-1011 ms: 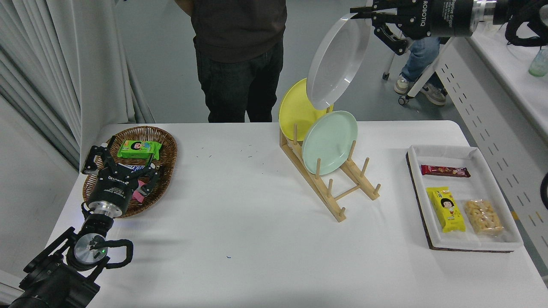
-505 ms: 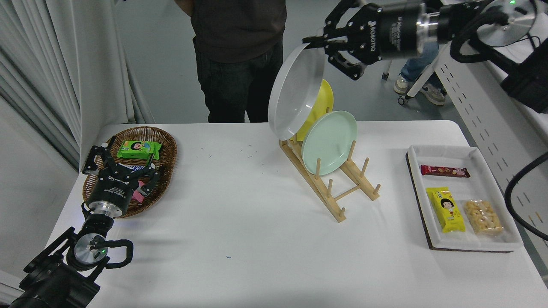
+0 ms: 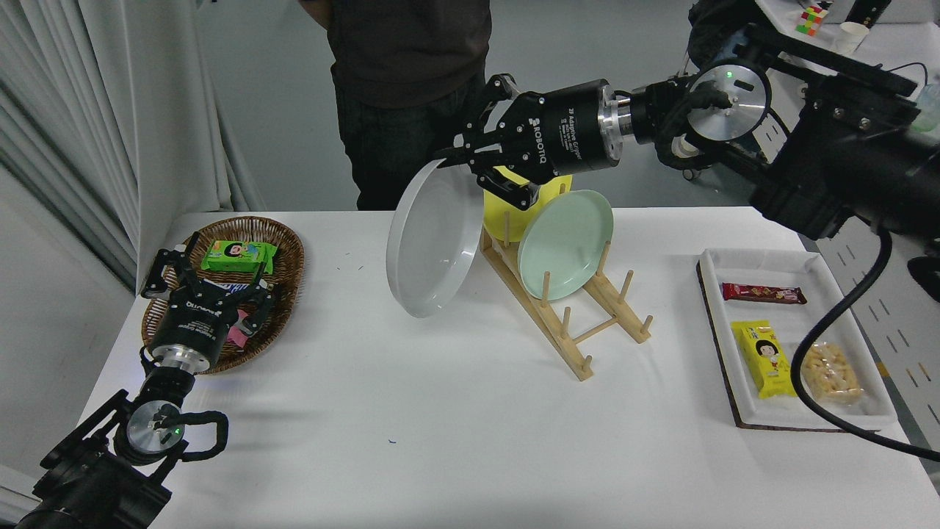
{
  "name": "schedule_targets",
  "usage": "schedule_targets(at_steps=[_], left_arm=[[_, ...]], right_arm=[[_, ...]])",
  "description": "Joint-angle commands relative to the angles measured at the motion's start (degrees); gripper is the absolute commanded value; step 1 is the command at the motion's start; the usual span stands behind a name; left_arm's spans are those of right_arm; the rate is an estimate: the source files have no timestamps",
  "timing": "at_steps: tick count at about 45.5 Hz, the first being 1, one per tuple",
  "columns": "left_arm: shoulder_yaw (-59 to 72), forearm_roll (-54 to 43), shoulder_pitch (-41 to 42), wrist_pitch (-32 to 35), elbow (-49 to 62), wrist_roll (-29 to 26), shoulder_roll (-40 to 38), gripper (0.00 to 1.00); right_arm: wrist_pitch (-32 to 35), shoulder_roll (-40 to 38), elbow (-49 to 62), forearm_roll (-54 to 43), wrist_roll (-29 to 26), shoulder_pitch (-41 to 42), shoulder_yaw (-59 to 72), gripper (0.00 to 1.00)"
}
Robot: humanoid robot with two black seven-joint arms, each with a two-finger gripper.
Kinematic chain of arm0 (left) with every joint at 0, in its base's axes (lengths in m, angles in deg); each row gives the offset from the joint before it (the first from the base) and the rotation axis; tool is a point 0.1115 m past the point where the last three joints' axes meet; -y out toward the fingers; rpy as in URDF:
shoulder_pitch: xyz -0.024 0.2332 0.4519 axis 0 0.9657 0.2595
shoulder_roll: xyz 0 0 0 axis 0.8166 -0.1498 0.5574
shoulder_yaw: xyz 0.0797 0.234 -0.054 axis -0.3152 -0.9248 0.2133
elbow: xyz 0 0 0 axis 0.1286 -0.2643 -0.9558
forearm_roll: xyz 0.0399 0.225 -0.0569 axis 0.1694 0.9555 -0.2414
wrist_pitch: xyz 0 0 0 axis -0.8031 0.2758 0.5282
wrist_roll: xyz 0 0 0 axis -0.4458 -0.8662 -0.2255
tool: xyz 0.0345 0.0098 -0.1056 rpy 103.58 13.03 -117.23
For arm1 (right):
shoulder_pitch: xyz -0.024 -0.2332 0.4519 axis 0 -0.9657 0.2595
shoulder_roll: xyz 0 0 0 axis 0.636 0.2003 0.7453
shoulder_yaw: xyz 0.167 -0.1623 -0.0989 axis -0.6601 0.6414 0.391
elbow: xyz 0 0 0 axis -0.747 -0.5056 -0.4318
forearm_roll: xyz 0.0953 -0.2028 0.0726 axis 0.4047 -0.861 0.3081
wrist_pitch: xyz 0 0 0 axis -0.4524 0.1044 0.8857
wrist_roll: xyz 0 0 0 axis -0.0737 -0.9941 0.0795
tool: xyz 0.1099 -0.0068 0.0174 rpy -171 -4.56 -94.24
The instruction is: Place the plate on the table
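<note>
The white bench (image 3: 440,426) carries a wooden rack (image 3: 565,316) holding a mint-green plate (image 3: 565,242) and a yellow plate (image 3: 507,217), a white tray (image 3: 764,261) with three snack packets, and a wicker basket (image 3: 283,253) of snacks. Above the bench the right end effector (image 3: 459,158) is clamped on the rim of the pale grey plate (image 3: 433,239) — tilted, left of the rack. The left end effector (image 3: 209,275), fingers spread, sits over the basket.

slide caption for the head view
Right end effector holds the grey plate by its rim, tilted above the table beside the rack.

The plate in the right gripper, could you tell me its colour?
Glossy pale grey plate, seen in the head view.
</note>
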Motion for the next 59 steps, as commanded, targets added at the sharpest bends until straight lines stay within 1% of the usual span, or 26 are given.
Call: schedule_targets(at_steps=[1, 5, 14, 20, 30, 35, 42, 43, 49, 53, 59], left_arm=[[0.0, 0.0, 0.0, 0.0, 0.0, 0.0, 0.0, 0.98], [0.0, 0.0, 0.1, 0.0, 0.0, 0.0, 0.0, 0.98], [0.0, 0.0, 0.0, 0.0, 0.0, 0.0, 0.0, 0.98], [0.0, 0.0, 0.0, 0.0, 0.0, 0.0, 0.0, 0.98], [0.0, 0.0, 0.0, 0.0, 0.0, 0.0, 0.0, 0.98], [0.0, 0.0, 0.0, 0.0, 0.0, 0.0, 0.0, 0.98], [0.0, 0.0, 0.0, 0.0, 0.0, 0.0, 0.0, 0.98], [0.0, 0.0, 0.0, 0.0, 0.0, 0.0, 0.0, 0.98], [0.0, 0.0, 0.0, 0.0, 0.0, 0.0, 0.0, 0.98], [0.0, 0.0, 0.0, 0.0, 0.0, 0.0, 0.0, 0.98], [0.0, 0.0, 0.0, 0.0, 0.0, 0.0, 0.0, 0.98]], right_arm=[[-9.2, 7.1, 0.5, -1.0, 0.0, -0.3, 0.1, 0.00], [-10.7, 9.2, 1.3, -2.5, 0.0, -0.9, 0.0, 0.00], [-10.9, 11.4, 2.1, -8.5, -0.1, -3.2, -0.1, 0.00], [-11.4, 12.9, 2.3, -8.9, -0.2, -4.6, -0.3, 0.00], [-21.2, 13.0, 3.1, -8.8, -0.9, -6.0, -0.7, 0.00], [-25.4, 13.0, 4.2, -8.6, -3.1, -6.9, -0.8, 0.00], [-31.0, 13.0, 6.8, -8.3, -8.2, -8.1, -0.8, 0.00], [-32.1, 13.0, 7.2, -8.3, -9.8, -8.4, -0.9, 0.00], [-32.4, 13.0, 7.3, -8.0, -13.7, -9.4, -2.0, 0.00], [-32.4, 13.0, 7.1, -7.8, -14.3, -9.7, -2.3, 0.00], [-32.7, 13.0, 7.0, -3.0, -15.0, -10.5, -2.2, 0.00]])
